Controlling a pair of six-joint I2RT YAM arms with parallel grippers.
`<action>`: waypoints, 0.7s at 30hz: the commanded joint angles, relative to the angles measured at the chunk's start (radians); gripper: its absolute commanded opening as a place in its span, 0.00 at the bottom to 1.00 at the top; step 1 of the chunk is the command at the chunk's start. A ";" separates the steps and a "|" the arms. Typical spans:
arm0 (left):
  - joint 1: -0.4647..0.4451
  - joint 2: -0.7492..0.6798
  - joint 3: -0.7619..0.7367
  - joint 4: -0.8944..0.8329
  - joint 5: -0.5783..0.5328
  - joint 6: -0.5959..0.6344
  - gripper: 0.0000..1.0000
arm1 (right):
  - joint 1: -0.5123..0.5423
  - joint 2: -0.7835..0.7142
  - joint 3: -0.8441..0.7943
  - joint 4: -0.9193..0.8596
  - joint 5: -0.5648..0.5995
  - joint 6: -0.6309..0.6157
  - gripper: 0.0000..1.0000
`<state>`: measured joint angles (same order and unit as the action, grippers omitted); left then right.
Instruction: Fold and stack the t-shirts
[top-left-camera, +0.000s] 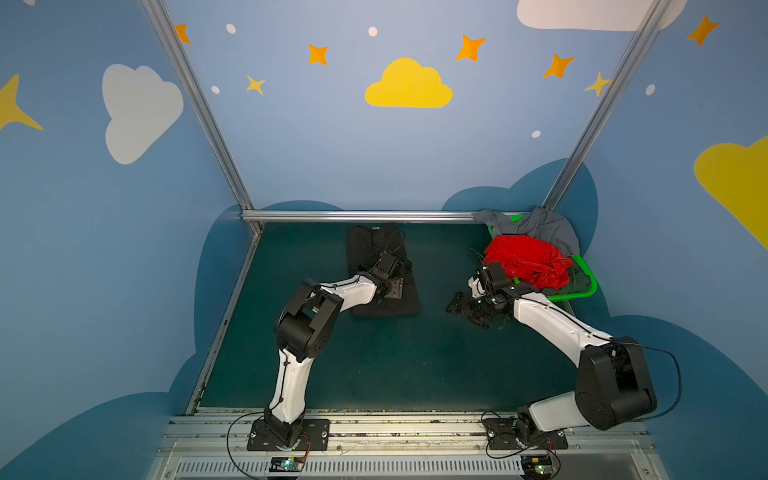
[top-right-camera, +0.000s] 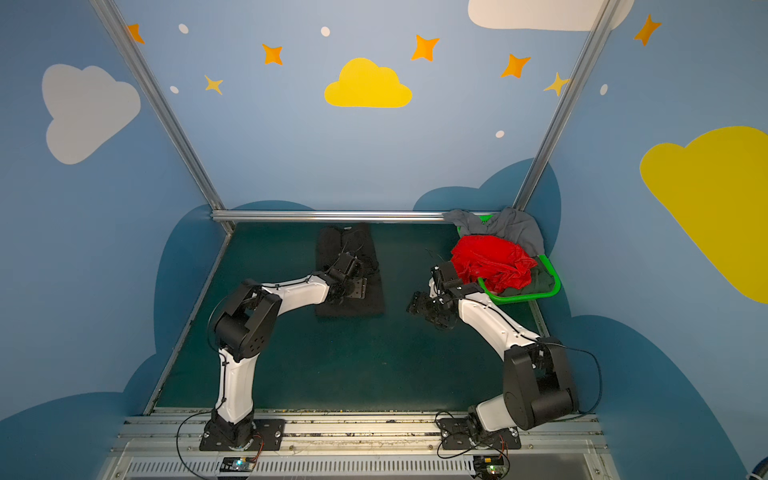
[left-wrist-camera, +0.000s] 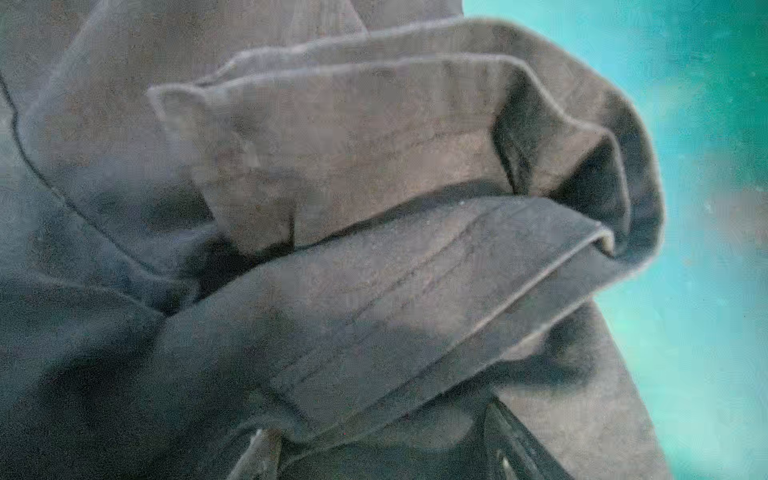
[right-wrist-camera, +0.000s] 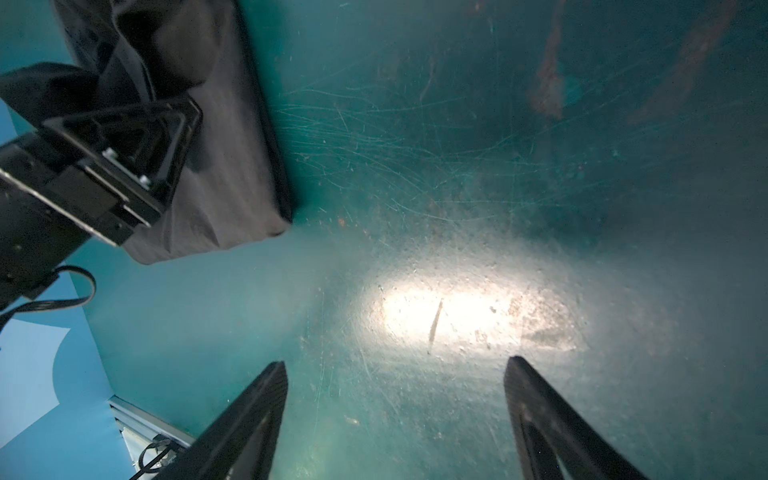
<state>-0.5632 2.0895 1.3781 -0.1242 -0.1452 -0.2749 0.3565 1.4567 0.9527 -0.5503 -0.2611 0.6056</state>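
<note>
Black shirt (top-left-camera: 365, 249) lay on the desk (top-left-camera: 374, 365), centre of both top views, folded into a long narrow strip running up the frame. Left end effector (top-left-camera: 392, 286) sat over the strip's lower half, fingers (left-wrist-camera: 259, 457) wide apart with cloth bunched between them; no pinch was evident. The left wrist view showed a doubled sleeve hem (left-wrist-camera: 415, 291), loose and rumpled. Right end effector (right-wrist-camera: 395, 365) was wide and empty, above bare desk to the right of the strip.

Handling, judged: light, limp cotton with no stiffness. Folds would likely slump or slide unless both corners of an edge were taken together. Best hold: the lower corners of the strip, where the layers look thickest.

Basket (top-left-camera: 577, 294), right of frame by the back corner: red shirt (top-left-camera: 523, 259) heaped on top, grey shirt (top-left-camera: 548, 228) draped over the far rim, green shirt (top-left-camera: 579, 280) beneath. All three were unfolded.
</note>
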 joint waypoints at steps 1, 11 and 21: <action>0.003 0.018 0.041 -0.012 -0.045 0.029 0.76 | -0.002 0.004 -0.003 -0.013 0.012 0.009 0.80; 0.011 0.031 0.078 -0.012 -0.088 0.044 0.76 | -0.002 0.005 -0.002 -0.022 0.017 0.013 0.80; 0.029 0.047 0.109 -0.032 -0.094 0.042 0.75 | -0.003 0.009 0.002 -0.026 0.020 0.013 0.80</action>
<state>-0.5404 2.1124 1.4681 -0.1375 -0.2161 -0.2428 0.3565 1.4586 0.9527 -0.5510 -0.2512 0.6136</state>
